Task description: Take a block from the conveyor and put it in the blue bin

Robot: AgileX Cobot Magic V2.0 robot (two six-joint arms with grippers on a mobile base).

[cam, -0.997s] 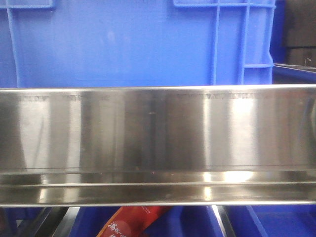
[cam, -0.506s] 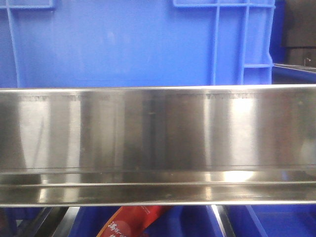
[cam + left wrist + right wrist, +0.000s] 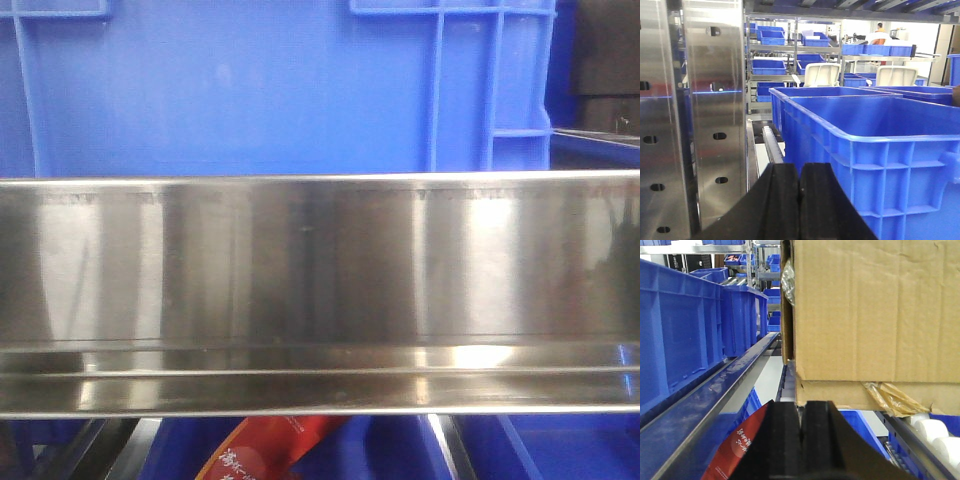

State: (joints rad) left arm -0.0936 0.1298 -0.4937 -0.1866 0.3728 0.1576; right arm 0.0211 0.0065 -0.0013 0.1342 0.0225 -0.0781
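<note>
One large blue bin close up in left wrist view, one cardboard box [image 3: 870,315], one red packet [image 3: 737,450].

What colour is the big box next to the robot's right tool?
The cardboard box is plain light brown, with peeling yellowish tape underneath. It shows best in the right wrist view.

Blue bin [image 3: 250,90] behind steel rail [image 3: 320,290]; red packet [image 3: 265,450] below rail.
</note>
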